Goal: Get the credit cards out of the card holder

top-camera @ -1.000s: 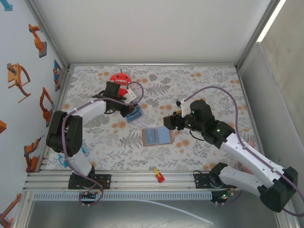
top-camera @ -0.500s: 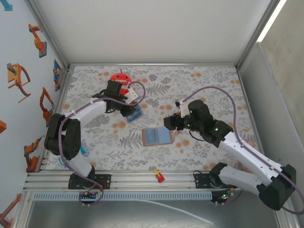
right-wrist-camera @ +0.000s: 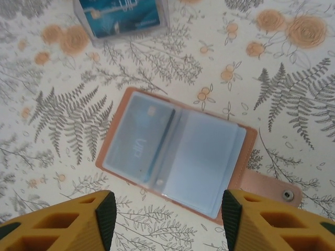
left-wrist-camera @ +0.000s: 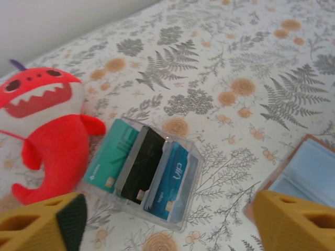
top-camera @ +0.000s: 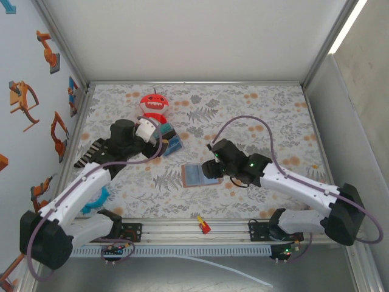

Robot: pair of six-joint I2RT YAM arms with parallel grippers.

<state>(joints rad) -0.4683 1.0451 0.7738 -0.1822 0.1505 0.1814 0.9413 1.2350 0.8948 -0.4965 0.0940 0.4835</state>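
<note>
Top external camera: the card holder (top-camera: pixel 196 175) lies opened flat on the floral table cover (top-camera: pixel 255 115), just below the middle of the frame. The right gripper (top-camera: pixel 213 166) hangs over its right-hand edge, pointed down, a stance I read as lining up to pick at a pocket. The left gripper (top-camera: pixel 151 139) sits left of centre, facing a clear case (top-camera: pixel 172 145) of cards just beside it; its spread is hard to judge from here. A red shark plush (top-camera: pixel 154 107) lies higher in the frame, and a small red-and-yellow item (top-camera: pixel 202 225) rests by the bottom rail. The count is one holder, one case and one plush.

Left wrist camera: the left gripper (left-wrist-camera: pixel 167 209) shows its fingers at the two lower corners, spread wide with nothing between them. In the centre the clear case (left-wrist-camera: pixel 144 175) carries three cards fanned side by side — teal, black, blue. The shark plush (left-wrist-camera: pixel 44 125) is just beside its left end, and a corner of the card holder (left-wrist-camera: pixel 306 172) shows at the right edge.

Right wrist camera: the right gripper (right-wrist-camera: pixel 167 209) is partly open and empty, straddling the lower edge of the card holder (right-wrist-camera: pixel 209 157) in the centre. Through the left clear pocket I count one pale blue card (right-wrist-camera: pixel 138 138); whether the right pocket holds any, I cannot tell. The snap tab (right-wrist-camera: pixel 272 189) juts out toward the lower right, unfastened — which is why the holder lies open. So at least one card looks left to draw out
</note>
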